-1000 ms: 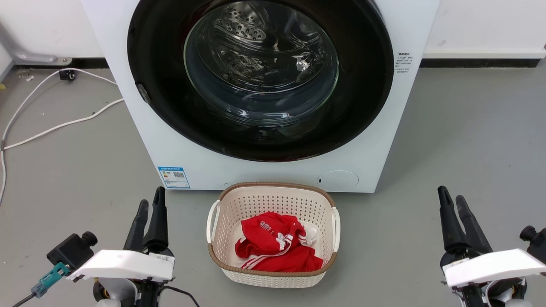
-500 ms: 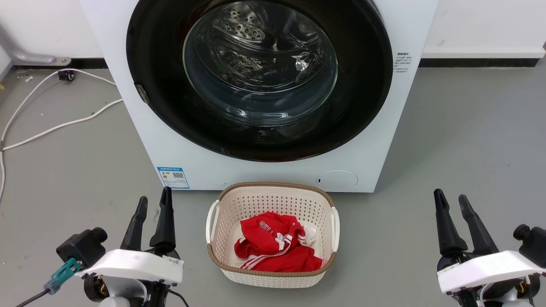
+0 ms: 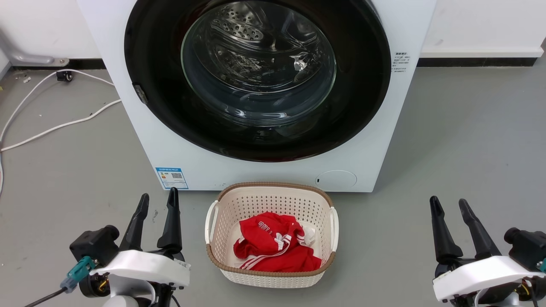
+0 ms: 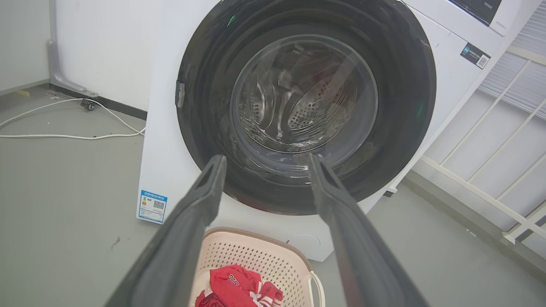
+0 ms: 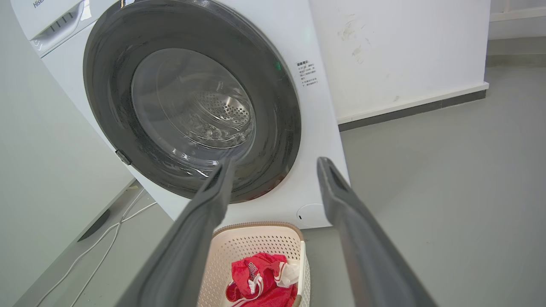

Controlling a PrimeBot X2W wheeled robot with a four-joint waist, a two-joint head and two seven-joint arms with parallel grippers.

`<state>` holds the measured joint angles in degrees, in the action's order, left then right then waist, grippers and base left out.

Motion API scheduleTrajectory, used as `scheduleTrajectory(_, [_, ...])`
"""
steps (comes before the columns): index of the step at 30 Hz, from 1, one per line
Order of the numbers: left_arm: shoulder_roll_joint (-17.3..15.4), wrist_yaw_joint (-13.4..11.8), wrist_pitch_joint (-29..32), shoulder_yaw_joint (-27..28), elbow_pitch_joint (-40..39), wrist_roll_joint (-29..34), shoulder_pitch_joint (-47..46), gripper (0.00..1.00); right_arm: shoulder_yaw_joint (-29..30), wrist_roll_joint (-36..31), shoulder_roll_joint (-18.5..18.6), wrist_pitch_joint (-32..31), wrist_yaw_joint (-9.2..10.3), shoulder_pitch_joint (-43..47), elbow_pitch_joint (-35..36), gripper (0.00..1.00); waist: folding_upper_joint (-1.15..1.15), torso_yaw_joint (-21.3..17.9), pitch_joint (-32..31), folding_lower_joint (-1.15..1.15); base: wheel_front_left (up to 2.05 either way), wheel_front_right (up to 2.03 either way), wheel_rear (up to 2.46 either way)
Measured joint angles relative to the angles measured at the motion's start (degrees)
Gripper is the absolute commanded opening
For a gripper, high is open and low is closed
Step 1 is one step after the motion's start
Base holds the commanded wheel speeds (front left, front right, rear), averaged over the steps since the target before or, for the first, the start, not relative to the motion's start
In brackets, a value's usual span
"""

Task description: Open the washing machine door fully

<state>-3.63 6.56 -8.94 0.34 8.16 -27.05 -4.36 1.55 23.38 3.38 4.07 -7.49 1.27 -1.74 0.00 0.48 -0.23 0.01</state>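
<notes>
grey brand lettering [image 5: 39, 4] on the top corner of the washing machine [image 3: 273, 170] reads "hisense". a blue-and-white label [image 3: 172, 178] with a qr code sits low on its front, left of the basket [image 3: 273, 277]; its print is too small to read. so is the block of black print [image 3: 400, 62] right of the washing machine door [image 3: 258, 68]. a dark sticker [image 4: 474, 55] carries another qr code. white lettering [image 3: 266, 226] on the red garment [image 3: 273, 256] is illegible.
</notes>
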Motion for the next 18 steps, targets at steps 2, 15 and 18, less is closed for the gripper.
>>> scheduleTrajectory(2, [-0.1,0.0,-0.4,-0.1,0.1,1.3,0.0,1.0,0.0,-1.2,0.0,0.0,0.0,0.1,0.1,1.0,0.0,0.0,0.0,0.0,0.0,0.0,0.0])
scheduleTrajectory(15, [-0.7,-0.5,-1.9,-0.7,0.5,8.4,0.0,1.0,-0.1,-7.7,-0.1,0.2,0.0,0.5,1.2,1.0,0.0,0.1,0.0,0.0,0.0,0.0,0.0])
scheduleTrajectory(18, [-0.8,-0.5,-2.4,-0.9,0.5,9.9,0.0,1.0,-0.1,-9.0,-0.1,0.3,0.0,0.7,1.4,1.0,0.0,0.1,0.0,-0.01,0.0,0.0,0.0])
